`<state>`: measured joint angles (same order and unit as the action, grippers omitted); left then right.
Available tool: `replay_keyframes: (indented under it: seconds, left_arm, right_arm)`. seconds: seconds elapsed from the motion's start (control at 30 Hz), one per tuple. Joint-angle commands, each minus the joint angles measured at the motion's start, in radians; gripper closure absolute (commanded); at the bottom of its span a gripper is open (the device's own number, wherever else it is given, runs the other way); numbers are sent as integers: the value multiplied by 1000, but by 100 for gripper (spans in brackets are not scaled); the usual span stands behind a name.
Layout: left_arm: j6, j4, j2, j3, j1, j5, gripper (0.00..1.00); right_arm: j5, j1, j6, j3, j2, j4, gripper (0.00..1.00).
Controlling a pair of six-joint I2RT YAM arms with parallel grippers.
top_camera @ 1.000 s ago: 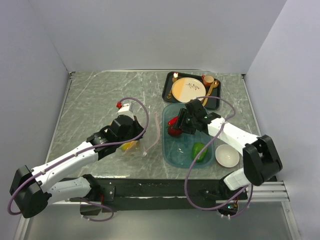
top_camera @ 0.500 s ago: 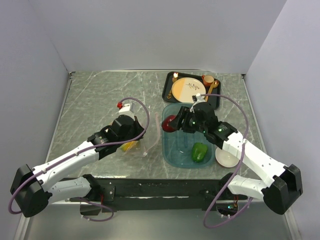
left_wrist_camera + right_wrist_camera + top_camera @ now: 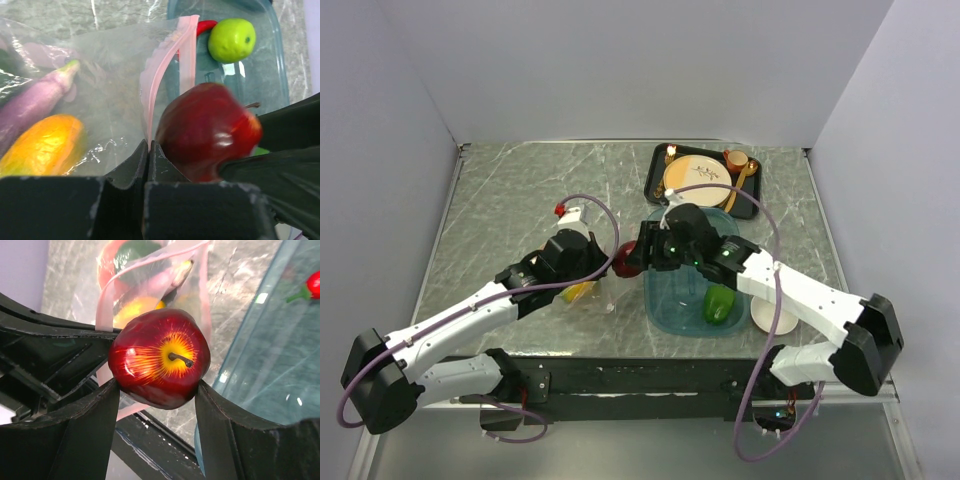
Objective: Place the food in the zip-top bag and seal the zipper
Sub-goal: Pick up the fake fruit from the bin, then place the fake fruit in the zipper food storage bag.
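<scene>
Apple (image 3: 159, 357) covers part of the pink zipper (image 3: 204, 295).

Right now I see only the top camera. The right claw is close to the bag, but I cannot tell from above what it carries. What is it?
Observer: A red apple. It is clamped in the right claw, with its stem facing the wrist camera.
Operator: Is the apple inside the bag already?
Observer: Not yet. In the left wrist view it sits just outside the pink zipper of the zip-top bag, on the side of the teal tray.
Operator: And does the left claw hold anything?
Observer: Yes. The left claw is shut on the bag's pink edge.
</scene>
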<state>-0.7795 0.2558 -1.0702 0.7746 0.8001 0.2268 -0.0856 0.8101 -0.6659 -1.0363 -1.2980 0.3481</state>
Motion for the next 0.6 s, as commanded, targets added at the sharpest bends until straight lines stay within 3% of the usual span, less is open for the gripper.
replay_keyframes:
  seconds: [0.0,0.13,0.3,0.4,0.57]
  left_arm:
    - [-6,-12,29,35,2,3,99]
    - [-6,-10,32,32,4,9,99]
    - [-4,-16,41,31,4,11,99]
    - [-3,-13,42,35,4,11,99]
    - [-10,-7,52,38,4,20,99]
  right_arm:
    - [29,24,23,-77,-53,9,66]
    - [59,31,34,-113,-72,35,52]
    - [84,31,46,-114,-34,42,15]
    - [128,29,45,-114,-14,55,4]
    - [188,28,42,-107,15,81,2]
